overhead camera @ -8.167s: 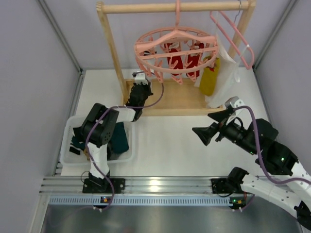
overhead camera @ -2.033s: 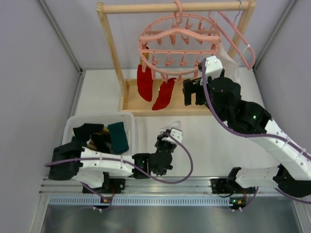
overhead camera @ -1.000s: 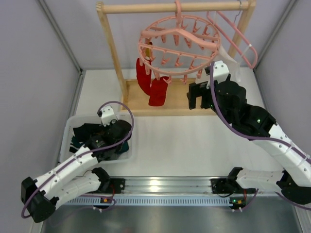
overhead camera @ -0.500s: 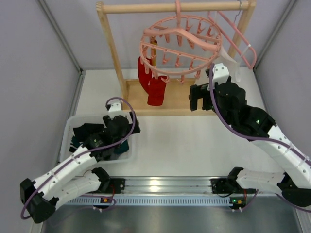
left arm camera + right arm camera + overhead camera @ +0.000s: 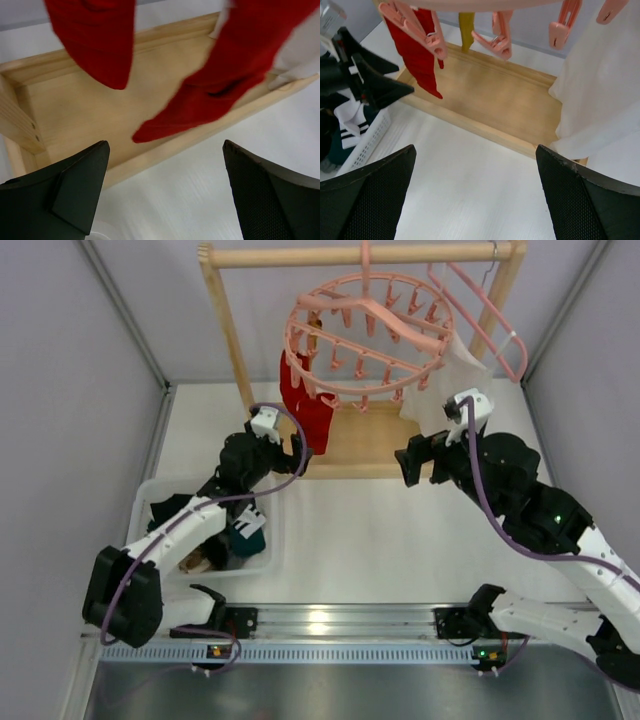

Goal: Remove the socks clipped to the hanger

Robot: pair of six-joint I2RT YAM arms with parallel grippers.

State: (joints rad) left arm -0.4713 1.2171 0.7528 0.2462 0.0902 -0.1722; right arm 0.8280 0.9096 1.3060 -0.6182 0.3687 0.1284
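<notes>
Since the earlier view, the left arm has left the white bin and now reaches forward over the worktop toward the wooden rack. The hanger has also turned a little, so the two red socks now hang at its left side, next to the rack's post. They remain clipped.

The left fingers stand wide apart and hold nothing. They point forward at the toes of the red socks, without touching them. I judge this is the approach for the next pull.

The left arm is sharply bent, with its elbow in front of the bin, where the teal sock and the dark ones already lie.

The right arm is bent, with its wrist near the white cloth bag. The right fingers are also apart and empty, high over the worktop, aimed at the rack's base as if waiting. A mustard sock hangs behind the clips; how it is attached I cannot tell.
</notes>
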